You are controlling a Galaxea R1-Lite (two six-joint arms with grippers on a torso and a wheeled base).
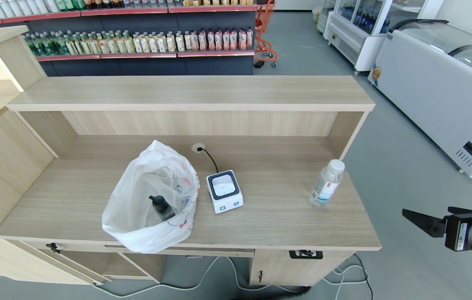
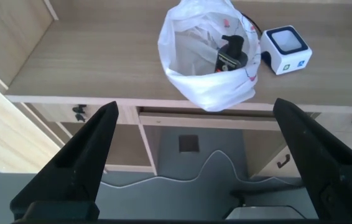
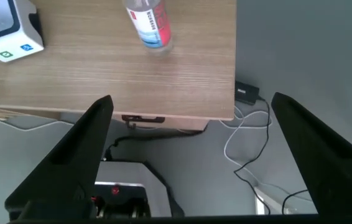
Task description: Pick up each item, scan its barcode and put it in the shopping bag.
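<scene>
A clear bottle (image 1: 326, 183) is stood upright near the table's (image 1: 269, 221) right end, well apart from the scanner (image 1: 224, 191). A dark pump bottle (image 1: 161, 207) is seen inside the shopping bag (image 1: 136, 216). Left claw (image 2: 196, 106) and right claw (image 3: 193, 98) are held wide apart.

one bag (image 1: 133, 200), one scanner (image 1: 224, 191), two bottles (image 1: 326, 183) (image 1: 161, 207)

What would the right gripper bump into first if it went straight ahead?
Probably the clear bottle standing on the counter. The right gripper points roughly that way, though its height against the counter edge is unclear.
</scene>
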